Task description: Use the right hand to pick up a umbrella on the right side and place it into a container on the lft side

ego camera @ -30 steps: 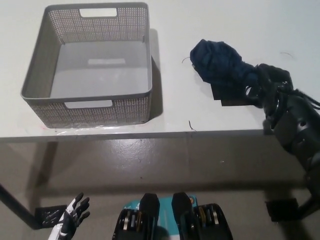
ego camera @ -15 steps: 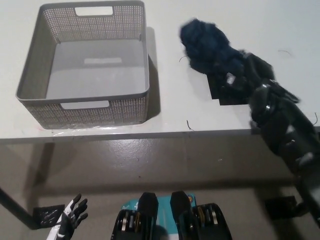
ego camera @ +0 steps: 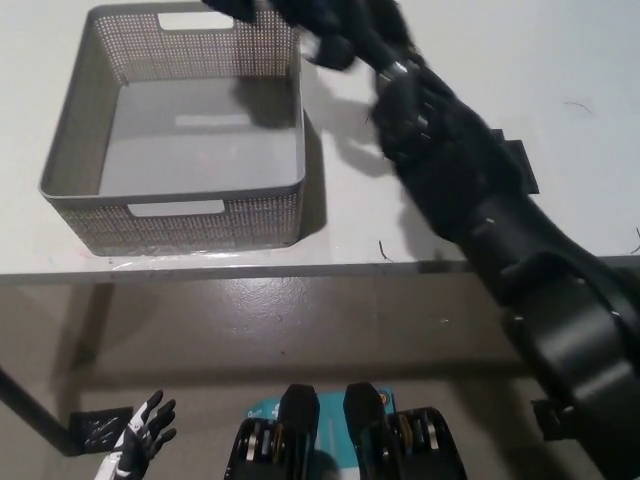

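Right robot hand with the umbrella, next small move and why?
Probably carry it a little further left and lower. The right robot hand holds the blurred dark umbrella over the basket's far right rim, not its middle. Left robot hand rests low.

- The dark navy folded fabric umbrella is smeared by motion and runs off the top edge, so I can't make out its full shape.
- My black right hand blurs into it; I can't tell hand from fabric.
- The grey perforated plastic basket has its far right corner hidden.
- My white left hand is cut off at the bottom edge.
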Tool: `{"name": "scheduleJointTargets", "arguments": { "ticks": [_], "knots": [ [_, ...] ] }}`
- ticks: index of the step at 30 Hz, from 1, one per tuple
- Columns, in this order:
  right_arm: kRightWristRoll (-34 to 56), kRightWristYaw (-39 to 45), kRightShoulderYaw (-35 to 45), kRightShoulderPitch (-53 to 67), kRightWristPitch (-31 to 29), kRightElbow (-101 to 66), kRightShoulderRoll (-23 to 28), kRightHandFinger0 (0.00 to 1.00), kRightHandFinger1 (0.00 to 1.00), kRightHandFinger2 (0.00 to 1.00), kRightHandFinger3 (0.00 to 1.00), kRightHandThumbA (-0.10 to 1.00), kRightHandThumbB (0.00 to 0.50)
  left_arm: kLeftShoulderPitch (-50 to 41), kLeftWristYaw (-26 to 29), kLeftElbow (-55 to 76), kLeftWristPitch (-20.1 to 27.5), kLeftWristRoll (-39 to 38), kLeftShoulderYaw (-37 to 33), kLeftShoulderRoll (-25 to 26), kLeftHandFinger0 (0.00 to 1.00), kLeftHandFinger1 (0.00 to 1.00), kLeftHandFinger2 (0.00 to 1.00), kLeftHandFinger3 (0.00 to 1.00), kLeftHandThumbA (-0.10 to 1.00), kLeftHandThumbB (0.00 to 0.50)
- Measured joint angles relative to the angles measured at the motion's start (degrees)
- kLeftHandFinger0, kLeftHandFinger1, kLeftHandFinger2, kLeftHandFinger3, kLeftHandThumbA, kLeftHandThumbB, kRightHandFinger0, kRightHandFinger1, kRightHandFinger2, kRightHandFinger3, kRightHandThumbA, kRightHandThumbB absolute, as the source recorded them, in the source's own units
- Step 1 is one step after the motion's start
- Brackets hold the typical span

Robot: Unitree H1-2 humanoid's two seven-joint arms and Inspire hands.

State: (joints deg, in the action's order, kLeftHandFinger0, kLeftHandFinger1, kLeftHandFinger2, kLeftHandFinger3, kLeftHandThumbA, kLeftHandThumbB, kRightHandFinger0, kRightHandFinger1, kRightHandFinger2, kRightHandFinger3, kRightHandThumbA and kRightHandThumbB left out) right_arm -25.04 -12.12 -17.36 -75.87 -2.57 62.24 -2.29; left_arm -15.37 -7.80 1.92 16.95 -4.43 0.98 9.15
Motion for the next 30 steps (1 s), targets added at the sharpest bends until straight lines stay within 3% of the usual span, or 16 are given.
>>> {"name": "scheduleJointTargets", "arguments": {
  "ticks": [3,8,11,15,17,21,23,26,30],
  "knots": [
    [0.0,0.9,0.0,-2.5,0.1,-3.1,-2.8,0.0,0.19,0.66,0.78,-0.1,0.124,-0.3,-0.1,0.0,0.1,-0.4,-0.1,0.0,1.0,1.0,1.0,1.0,1.0,0.025],
    [-0.1,1.5,-0.3,-7.1,-0.1,-3.4,-7.5,0.0,0.18,0.65,0.75,-0.1,0.144,-1.2,-0.7,-0.1,0.7,-1.4,-0.2,-0.1,1.0,1.0,1.0,1.0,1.0,0.013],
    [-0.2,1.5,-0.6,-9.2,-0.8,0.0,-9.3,0.0,0.17,0.67,0.71,-0.1,0.174,-1.7,-0.9,-0.1,0.8,-1.6,-0.2,-0.1,1.0,1.0,1.0,1.0,1.0,0.049],
    [-0.2,1.5,-0.7,-10.4,-1.1,5.2,-10.8,0.0,0.19,0.7,0.7,-0.1,0.201,-1.8,-0.9,0.1,0.8,-1.3,-0.2,-0.1,1.0,1.0,1.0,1.0,1.0,0.052],
    [-0.2,1.5,-0.7,-10.4,-1.1,6.9,-11.1,0.0,0.16,0.62,0.56,-0.1,0.223,-1.8,-0.9,0.2,0.8,-0.8,-0.2,-0.1,1.0,1.0,1.0,1.0,1.0,0.043],
    [-0.1,1.5,-0.7,-10.1,-1.2,10.6,-11.1,0.0,0.08,0.56,0.52,-0.1,0.209,-1.7,-0.8,1.0,0.8,0.3,-0.2,-0.1,1.0,1.0,1.0,1.0,1.0,0.076],
    [-0.1,1.5,-0.7,-9.6,-1.2,11.4,-11.0,0.0,0.04,0.49,0.46,-0.1,0.227,-1.6,-0.8,1.4,0.8,0.6,-0.2,-0.1,1.0,1.0,1.0,1.0,1.0,0.069],
    [-0.2,1.4,-0.9,-8.6,-1.4,13.5,-10.9,0.0,0.1,0.53,0.48,-0.1,0.241,-1.1,-0.8,2.1,0.7,0.7,-0.2,-0.1,1.0,1.0,1.0,1.0,1.0,0.069],
    [-0.1,1.3,-0.9,-6.5,-1.5,15.7,-10.6,0.0,0.17,0.66,0.6,-0.1,0.181,-0.4,-0.8,2.3,0.6,0.7,-0.2,-0.1,1.0,1.0,1.0,1.0,1.0,0.048]
  ]
}}
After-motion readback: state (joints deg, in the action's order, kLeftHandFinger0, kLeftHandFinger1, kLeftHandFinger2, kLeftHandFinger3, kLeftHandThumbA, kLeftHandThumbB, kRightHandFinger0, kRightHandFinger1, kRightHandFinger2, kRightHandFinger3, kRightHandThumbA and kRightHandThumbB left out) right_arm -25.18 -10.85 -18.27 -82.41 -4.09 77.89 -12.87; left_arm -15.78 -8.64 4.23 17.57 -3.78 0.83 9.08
